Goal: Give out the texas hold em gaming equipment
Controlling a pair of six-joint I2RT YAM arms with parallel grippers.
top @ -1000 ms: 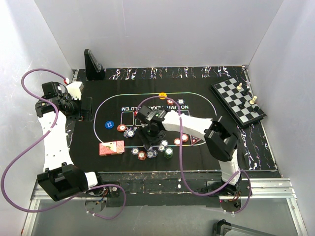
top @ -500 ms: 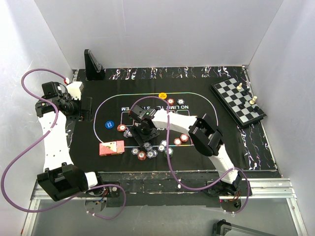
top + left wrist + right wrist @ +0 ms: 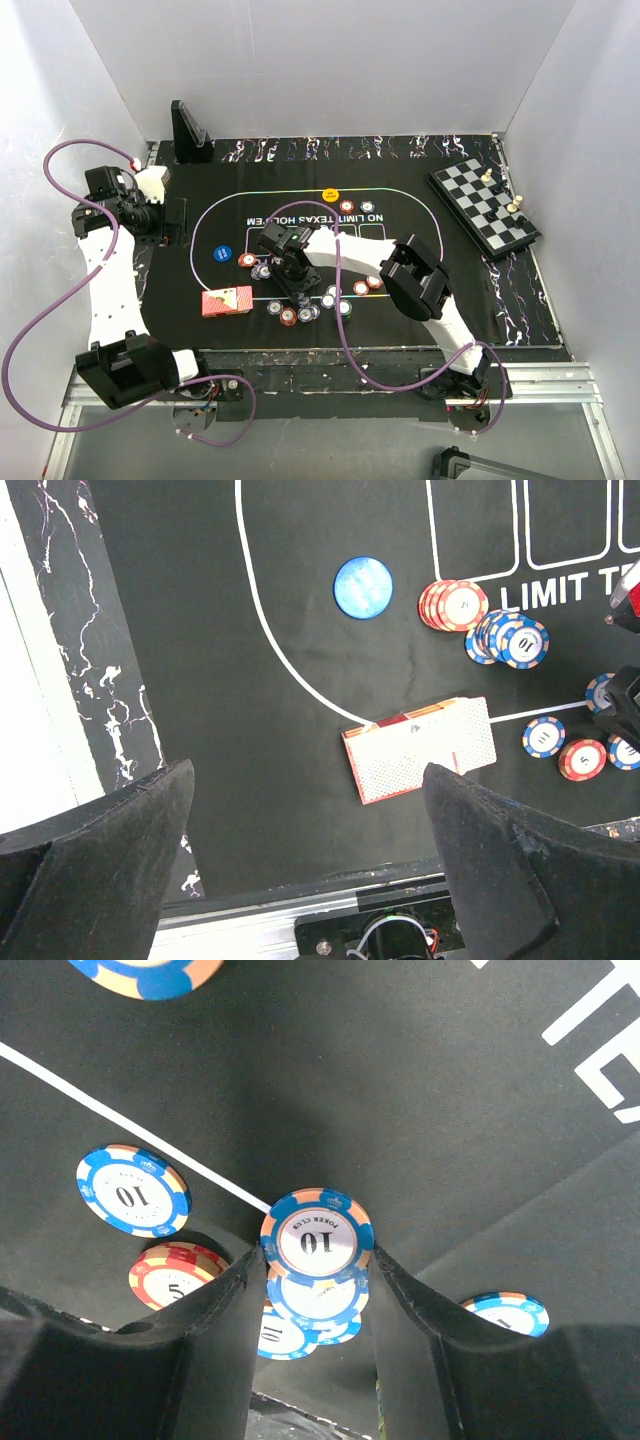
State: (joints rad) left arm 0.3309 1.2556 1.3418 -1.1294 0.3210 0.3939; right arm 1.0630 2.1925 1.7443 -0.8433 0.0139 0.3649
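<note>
Blue chip (image 3: 318, 1235) clamped in right pincer (image 3: 318, 1256) (chips (image 3: 316, 1298) crowded beneath), left pincer (image 3: 305, 780) spread wide over mat (image 3: 220, 700) edge

Mat (image 3: 200, 680): black, matt, cloth-like nap; white lines printed flat on it.
Table (image 3: 70, 630) edge: black with white marbling, smooth, faint sheen.
Blue chip (image 3: 317, 1237) between the right gripper (image 3: 317, 1260) fingers (image 3: 210, 1360): looks like hard plastic; silvery centre disc, glossy.
Red chip (image 3: 175, 1272): same finish.
Cards (image 3: 420, 750): paper or thin card, red printed back, low sheen.
Left gripper (image 3: 307, 770) fingers (image 3: 100, 840): black, matt, grainy surface.
Rail (image 3: 260, 920) at the near edge: bare metal, dull shine.
</note>
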